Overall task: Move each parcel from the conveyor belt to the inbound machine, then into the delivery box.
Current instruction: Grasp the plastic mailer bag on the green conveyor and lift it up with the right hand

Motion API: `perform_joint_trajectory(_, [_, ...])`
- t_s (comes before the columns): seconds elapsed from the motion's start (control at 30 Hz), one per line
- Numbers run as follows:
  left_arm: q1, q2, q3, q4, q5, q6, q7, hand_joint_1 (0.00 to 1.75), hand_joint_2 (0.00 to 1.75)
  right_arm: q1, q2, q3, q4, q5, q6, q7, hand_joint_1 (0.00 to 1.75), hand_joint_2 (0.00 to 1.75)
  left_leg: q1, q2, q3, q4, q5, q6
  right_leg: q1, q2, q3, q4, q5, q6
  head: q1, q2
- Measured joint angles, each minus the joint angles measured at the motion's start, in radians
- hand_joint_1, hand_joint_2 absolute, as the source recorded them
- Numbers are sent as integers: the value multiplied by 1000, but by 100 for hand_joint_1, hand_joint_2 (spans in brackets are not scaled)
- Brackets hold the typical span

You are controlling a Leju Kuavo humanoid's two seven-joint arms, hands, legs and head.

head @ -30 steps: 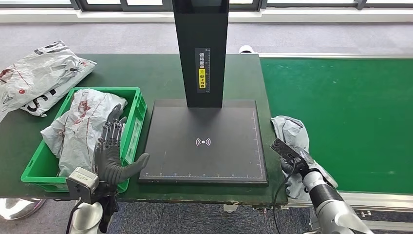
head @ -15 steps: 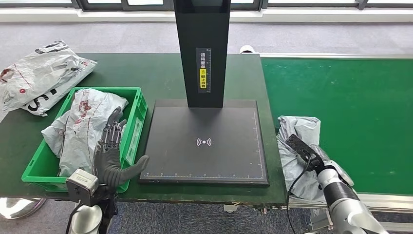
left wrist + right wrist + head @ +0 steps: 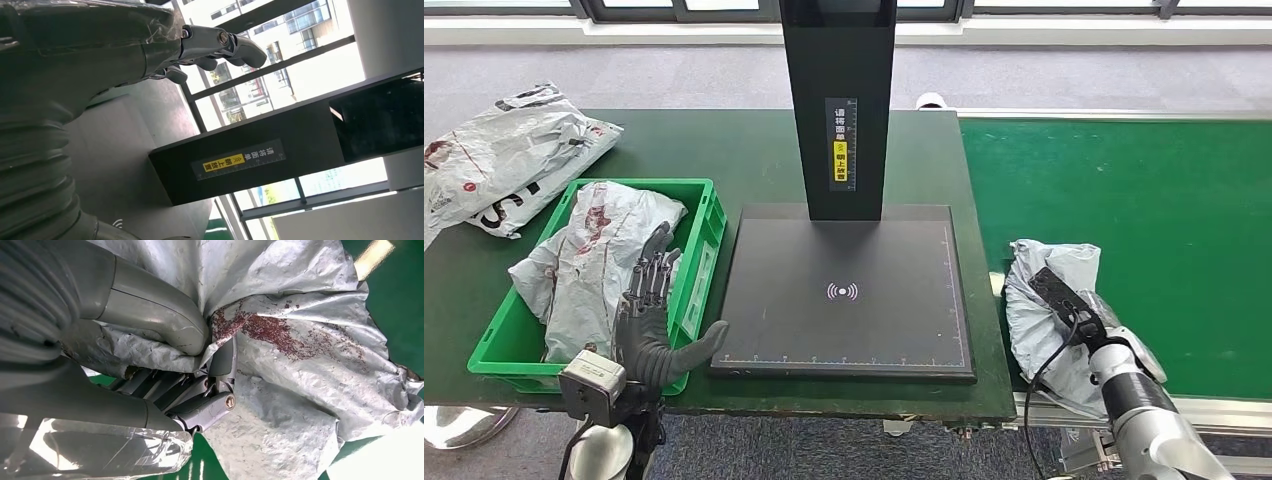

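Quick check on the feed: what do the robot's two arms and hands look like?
Both arms are silver metal tubes. The left hand has a grey ribbed cover, thick grey thumb, darker jointed fingers, and a silver camera box at the wrist. The right hand is dark, with a black cable looping down beside its forearm.

4 grey parcels: 2 (image 3: 509, 160) on the bench, 1 (image 3: 589, 260) in the crate, 1 (image 3: 1049, 310) on the conveyor. 1 green crate (image 3: 707, 235), 1 black machine (image 3: 844, 300).
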Motion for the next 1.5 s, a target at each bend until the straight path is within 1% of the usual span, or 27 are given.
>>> perform_joint_trajectory(0.23, [0,-1,1,0,0,6,0,0,175,0,-6,0,-7,-29,-18,1,175,175,0,0,0,0,0,0,0,0,0,0,0,0,0,0])
perform_joint_trajectory(0.47, [0,-6,1,0,-4,20,1,0,175,0,-18,-5,-32,-92,-65,-8,175,175,0,0,0,0,0,0,0,0,0,0,0,0,0,0])
perform_joint_trajectory(0.63, [-1,-13,1,1,-5,42,4,0,175,-11,-17,-46,-90,-202,-82,-81,175,175,0,0,-1,0,0,0,0,0,0,0,0,0,0,0])
perform_joint_trajectory(0.7, [-2,-15,1,3,-7,48,4,0,175,-17,-12,-53,-139,-241,-71,-92,175,175,0,0,-1,0,0,0,0,0,0,0,0,0,0,0])
perform_joint_trajectory(0.87, [-1,-18,5,4,-11,58,4,0,175,-6,23,-54,-292,-326,-42,-109,175,175,0,0,-1,0,0,0,0,0,0,0,0,0,0,0])
perform_joint_trajectory(1.07, [8,-24,7,4,-14,68,4,0,175,31,78,-40,-437,-355,-39,-99,175,175,1,0,-1,0,0,0,1,0,0,0,0,0,0,0])
perform_joint_trajectory(1.2, [12,-25,8,4,-15,71,4,0,175,44,95,-37,-483,-365,-40,-98,175,175,0,0,-1,0,0,0,0,0,0,0,0,0,0,0])
perform_joint_trajectory(1.33, [14,-29,10,4,-16,72,4,0,175,51,106,-16,-513,-402,-35,-95,175,175,0,0,-1,0,0,0,0,0,0,0,0,0,0,0])
perform_joint_trajectory(1.5, [12,-36,11,4,-22,73,8,0,175,50,134,59,-518,-410,-21,-68,175,175,0,0,-1,0,0,0,1,0,0,0,0,0,0,0])
